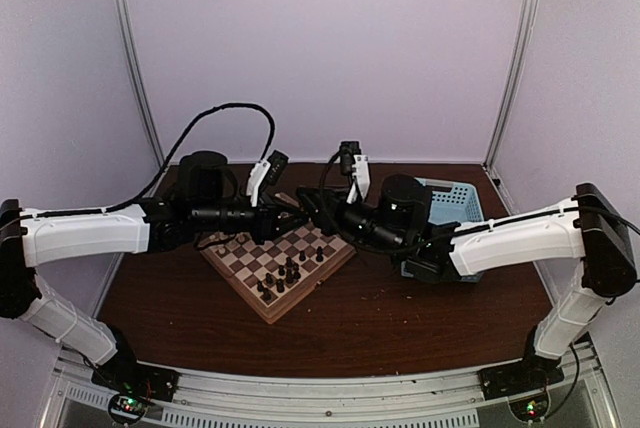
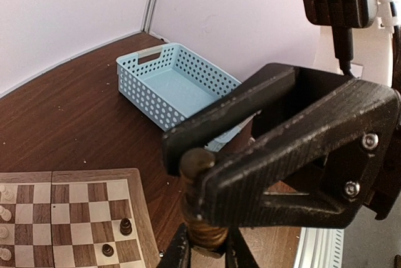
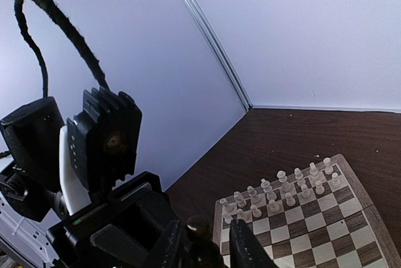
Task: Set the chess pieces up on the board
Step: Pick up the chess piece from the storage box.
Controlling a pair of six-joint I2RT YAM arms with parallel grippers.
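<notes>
1. My two arms meet nose to nose above the far corner of the board (image 1: 245, 268), which sits turned like a diamond on the counter (image 1: 400, 318).
2. One dark piece (image 2: 203, 227) hangs in the air between the two hands, well above the counter and just off the board's edge.
3. The left hand (image 2: 207, 252) is closed on the lower body of that dark piece, with its fingers pressed against either side.
4. The right hand (image 3: 203, 246) has its fingers on both sides of the rounded top of the same piece. I cannot tell whether they are clamping it or standing just clear.
5. The cream pieces (image 3: 282, 190) stand in two rows along one edge of the board.
6. The other dark pieces (image 1: 285, 273) are scattered loosely over the squares nearer my side, not lined up.
7. A light blue basket (image 2: 175, 86) sits on the counter to the right of the board, apart from it.
</notes>
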